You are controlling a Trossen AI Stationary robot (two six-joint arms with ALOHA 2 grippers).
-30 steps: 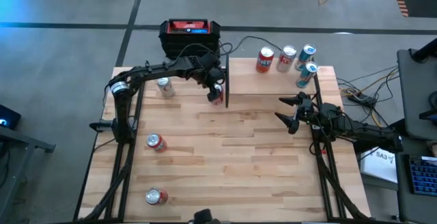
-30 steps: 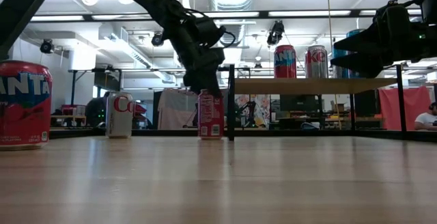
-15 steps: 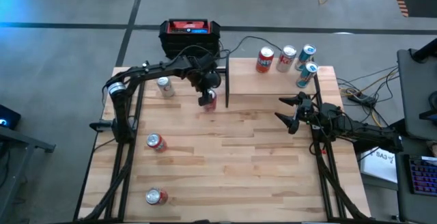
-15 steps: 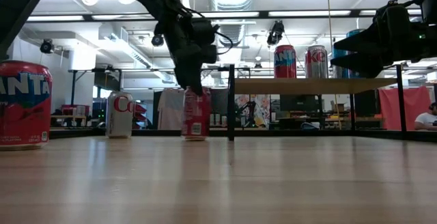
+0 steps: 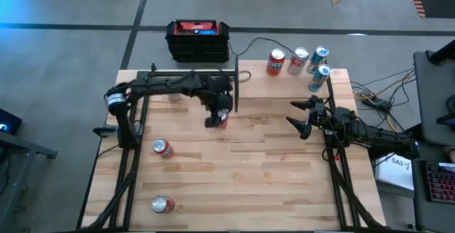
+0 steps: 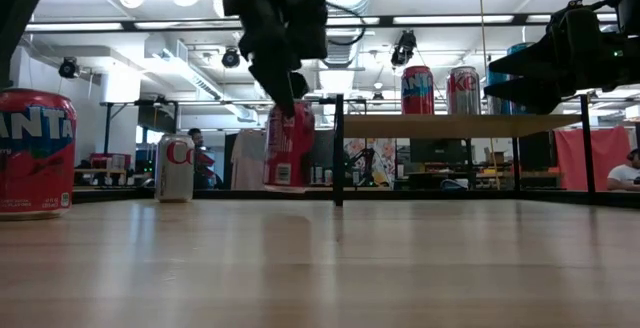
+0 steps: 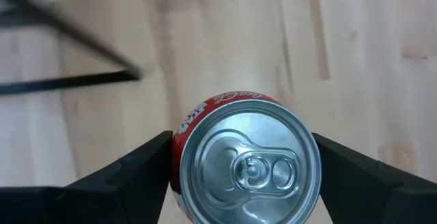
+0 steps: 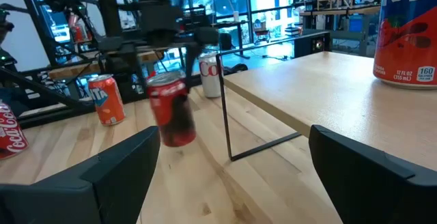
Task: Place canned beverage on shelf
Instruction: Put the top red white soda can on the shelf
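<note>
1. Far left of the table, from my seat: three cans not yet dealt with. A silver can (image 6: 175, 168) stands at the back, mostly hidden under the left arm in the high view. An orange-red can (image 5: 163, 148) stands mid-table, another (image 5: 162, 204) near the front edge. All upright, well apart.

2. Left gripper (image 5: 217, 112) is pinching a red can (image 6: 288, 146) by its sides; in the left wrist view both fingers press the can's (image 7: 246, 162) wall, lid facing the camera. In the low view the can's base hangs clear of the tabletop, tilted a little. So the pick is done and the lift is under way, I judge.

3. The held can sits just beside the shelf's front-left post, below board height. Left to do: raise it above the board, carry it over, set it down, release.

4. The shelf (image 6: 450, 125) already bears four cans toward its far end (image 5: 275, 62); the near part of the board looks bare, so there is room.

5. Right gripper (image 5: 299, 116) waits over the table's right side, jaws spread, holding nothing.
</note>
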